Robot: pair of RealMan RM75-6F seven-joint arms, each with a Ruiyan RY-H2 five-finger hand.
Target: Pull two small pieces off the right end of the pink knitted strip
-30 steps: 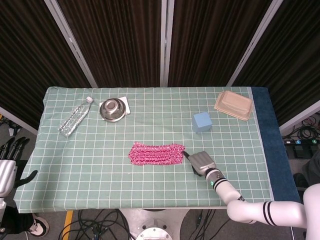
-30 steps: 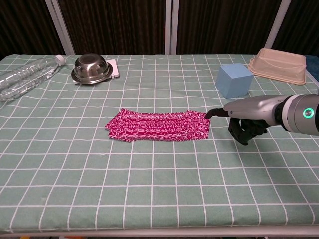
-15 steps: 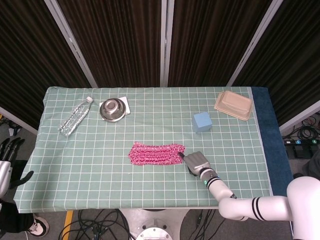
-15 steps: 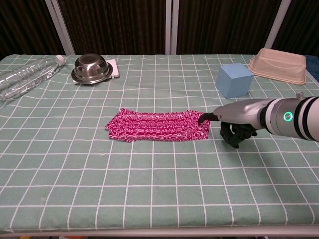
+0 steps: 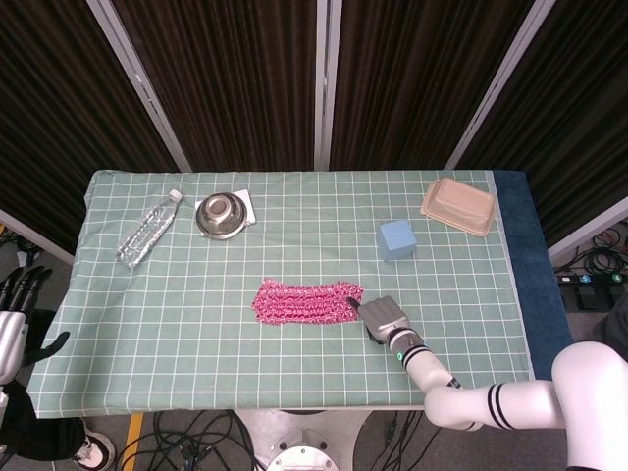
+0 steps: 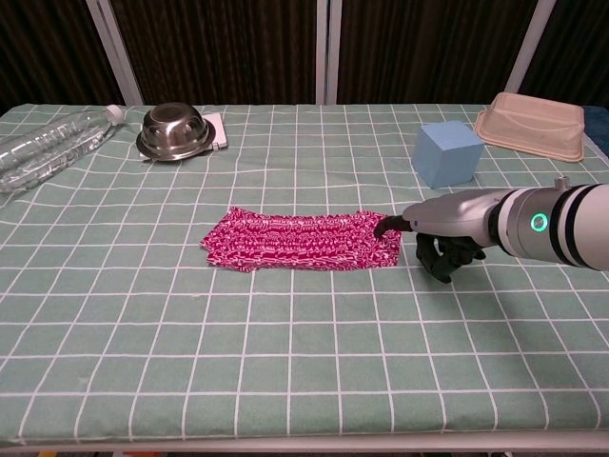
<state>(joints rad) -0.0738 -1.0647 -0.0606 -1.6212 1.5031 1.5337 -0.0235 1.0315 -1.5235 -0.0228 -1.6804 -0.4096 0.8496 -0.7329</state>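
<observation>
The pink knitted strip (image 6: 300, 242) lay flat near the middle of the tabletop (image 6: 285, 362), on its green checked cloth, long side running left to right. The right robot hand (image 6: 440, 228) rested on the cloth just to the right of the strip, one dark fingertip (image 6: 382, 228) stretched out to touch the strip's right end, the other fingers curled under; whether it actually pinched the knit could not be told from either view. The left robot hand (image 5: 14, 312) hung off the left edge of the tabletop, fingers apart and holding nothing. On the far side stood a steel bowl (image 6: 172, 130) with a clear plastic water bottle (image 6: 49, 146) lying to its left. Far right sat a light blue cube (image 6: 448, 153) and, beyond it, a beige lidded food container (image 6: 530, 125).
</observation>
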